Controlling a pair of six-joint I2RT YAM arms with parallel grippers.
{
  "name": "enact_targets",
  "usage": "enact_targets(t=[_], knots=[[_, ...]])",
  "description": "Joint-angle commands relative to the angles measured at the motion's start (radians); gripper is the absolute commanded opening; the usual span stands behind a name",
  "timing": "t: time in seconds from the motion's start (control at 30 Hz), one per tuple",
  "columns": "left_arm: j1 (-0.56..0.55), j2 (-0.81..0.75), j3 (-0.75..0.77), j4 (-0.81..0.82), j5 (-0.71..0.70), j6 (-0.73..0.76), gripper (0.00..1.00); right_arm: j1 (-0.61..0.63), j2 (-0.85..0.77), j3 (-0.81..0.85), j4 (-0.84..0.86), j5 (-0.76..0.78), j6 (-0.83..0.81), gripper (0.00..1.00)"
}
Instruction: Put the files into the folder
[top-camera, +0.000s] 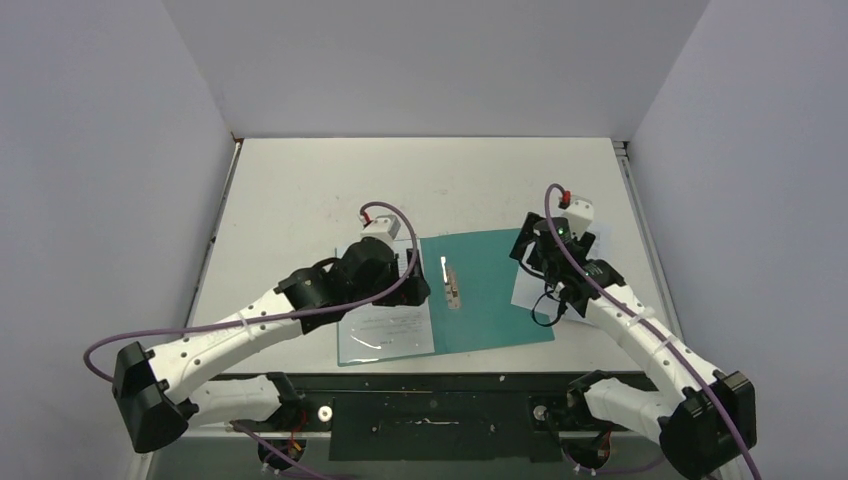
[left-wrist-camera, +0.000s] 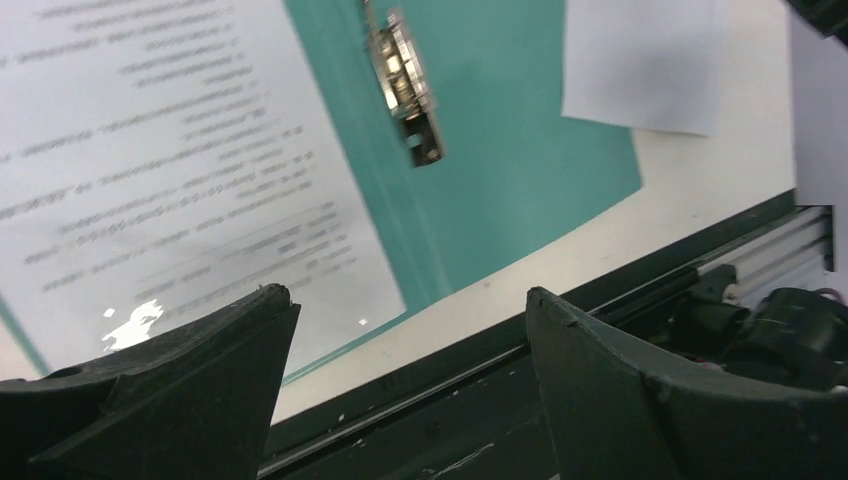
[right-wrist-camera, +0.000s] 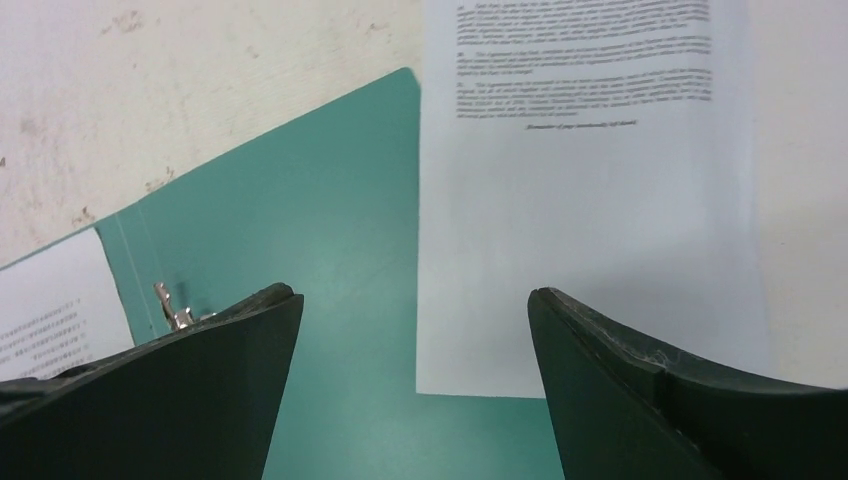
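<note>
Sheet (top-camera: 395, 325) on folder's (top-camera: 495, 290) left half, second sheet (right-wrist-camera: 580, 250) across right edge

The top view looks down from above and behind the arms, far enough to hold the whole table (top-camera: 300, 180), with its near edge at the bottom. The left wrist view sits close and low over the folder (left-wrist-camera: 510, 130), and the table's near edge crosses the bottom. The right wrist view sits close above the folder's right edge, facing down. Both wrist views share the folder's clip (left-wrist-camera: 405, 80) and the loose sheet (left-wrist-camera: 640, 60) at that edge.
</note>
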Motion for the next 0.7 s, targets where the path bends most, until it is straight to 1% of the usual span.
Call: enact_targets(t=[0.0,0.13,0.3,0.43,0.57,0.6,0.67], knots=[[-0.008,0.102,0.111,0.133,0.086,0.069,0.85,-0.063,-0.052,-0.02,-0.025,0.055,0.016,0.88],[-0.013,0.205,0.182,0.214,0.157,0.085,0.88,-0.139,-0.066,-0.045,-0.031,0.072,0.042,0.94],[-0.02,0.348,0.286,0.275,0.22,0.098,0.89,-0.245,-0.071,-0.075,-0.053,0.138,0.089,1.0],[-0.032,0.467,0.376,0.329,0.297,0.104,0.91,-0.35,-0.099,-0.122,-0.035,0.144,0.101,0.9],[-0.054,0.628,0.498,0.323,0.331,0.12,0.92,-0.449,-0.093,-0.15,-0.01,0.105,0.099,0.9],[-0.059,0.666,0.527,0.32,0.339,0.122,0.95,-0.47,-0.088,-0.158,-0.002,0.086,0.098,0.9],[-0.064,0.739,0.596,0.3,0.353,0.128,0.96,-0.535,-0.081,-0.177,0.02,0.052,0.093,0.9]])
